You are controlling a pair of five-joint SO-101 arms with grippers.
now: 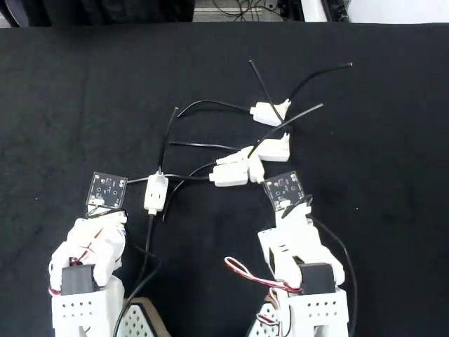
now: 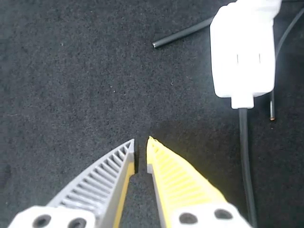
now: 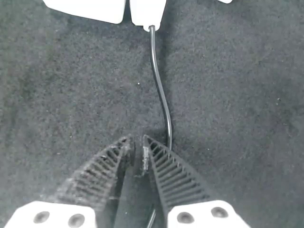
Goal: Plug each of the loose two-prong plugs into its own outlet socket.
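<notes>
Several white plugs and outlet sockets on short black cables lie in a loose cluster (image 1: 245, 161) at mid-table. One white socket (image 1: 155, 192) lies apart, close to the left arm (image 1: 91, 246). In the left wrist view that socket (image 2: 243, 57) shows two slots and lies ahead and to one side of my left gripper (image 2: 141, 143), which is shut on nothing just above the cloth. My right gripper (image 3: 137, 141) is shut and empty too. A thin black cable (image 3: 161, 95) runs from a white piece (image 3: 147, 12) past its fingers. The right arm (image 1: 298, 246) sits just below the cluster.
Black cloth (image 1: 379, 175) covers the whole table. A loose cable end (image 2: 156, 44) lies ahead of the left gripper. Each wrist carries a small black board (image 1: 106, 189), the other board (image 1: 284, 186) close to the nearest plugs. Red and white wires (image 1: 245, 275) loop beside the right arm.
</notes>
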